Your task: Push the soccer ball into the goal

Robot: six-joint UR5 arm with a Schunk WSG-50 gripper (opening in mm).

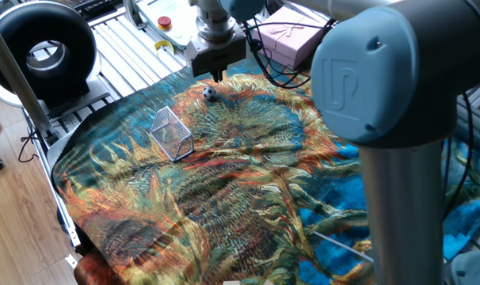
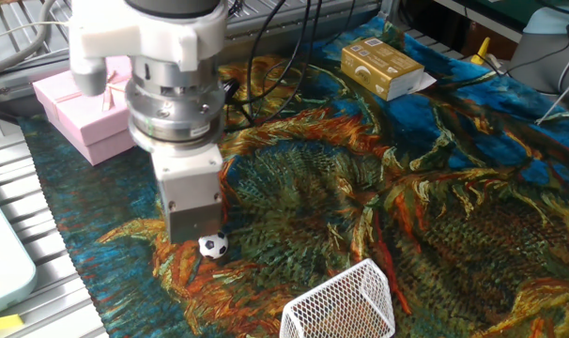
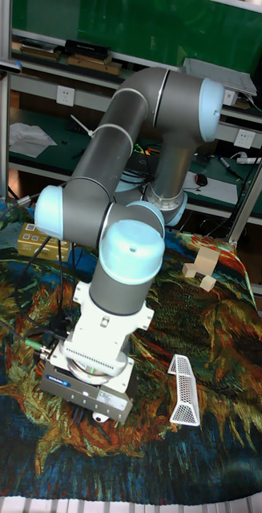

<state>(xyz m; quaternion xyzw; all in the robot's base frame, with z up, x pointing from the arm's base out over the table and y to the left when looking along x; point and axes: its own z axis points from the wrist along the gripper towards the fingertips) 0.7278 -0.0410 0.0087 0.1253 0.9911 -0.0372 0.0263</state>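
The soccer ball (image 1: 211, 93) is a tiny white ball with black patches lying on the painted cloth near its far edge. The goal (image 1: 173, 133), a small wire-mesh wedge, stands a short way nearer the cloth's front-left. My gripper (image 1: 217, 77) hangs just behind the ball, on the side away from the goal, its fingers together with nothing between them. In the other fixed view the gripper (image 2: 194, 237) nearly touches the ball (image 2: 212, 246), with the goal (image 2: 345, 304) at the bottom edge. The tall fixed view shows the gripper (image 3: 100, 415) and goal (image 3: 184, 391); the ball is partly hidden.
A pink gift box (image 2: 87, 108) and black cables (image 2: 275, 38) lie just behind the gripper. A yellow carton (image 2: 383, 68) sits at the far side of the cloth. Wooden blocks (image 3: 201, 268) rest near one corner. A black ring-shaped fan (image 1: 42, 51) stands off the table.
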